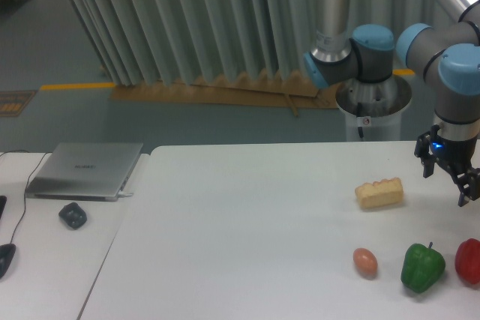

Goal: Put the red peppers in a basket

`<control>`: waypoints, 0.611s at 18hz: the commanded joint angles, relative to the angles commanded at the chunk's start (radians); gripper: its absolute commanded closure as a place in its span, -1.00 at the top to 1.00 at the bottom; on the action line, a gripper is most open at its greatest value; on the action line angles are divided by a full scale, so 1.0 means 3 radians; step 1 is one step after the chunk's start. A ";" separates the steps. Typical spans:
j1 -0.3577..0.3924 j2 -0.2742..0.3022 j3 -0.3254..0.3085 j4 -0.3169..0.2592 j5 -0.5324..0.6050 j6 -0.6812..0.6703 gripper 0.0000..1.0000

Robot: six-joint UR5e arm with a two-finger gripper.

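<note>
The red pepper (469,261) lies on the white table (247,245) at the front right, partly cut off by the right edge of the view. My gripper (448,180) hangs above the table behind the pepper, well apart from it. Its jaws are open and hold nothing. No basket is in view.
A green bell pepper (422,267) with a stem sits just left of the red one. A small brown egg (365,262) lies further left. A yellow ridged block (379,192) lies behind them. A closed laptop (84,170) and a small dark object (73,216) are on the left table.
</note>
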 joint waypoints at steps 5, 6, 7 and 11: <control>0.0000 -0.0005 -0.0010 0.0005 0.0010 0.0005 1.00; 0.0000 -0.0005 -0.0010 0.0005 0.0010 0.0005 1.00; 0.0000 0.0000 -0.0010 0.0005 0.0010 0.0000 1.00; -0.0005 -0.0010 -0.0026 0.0046 0.0026 -0.0239 1.00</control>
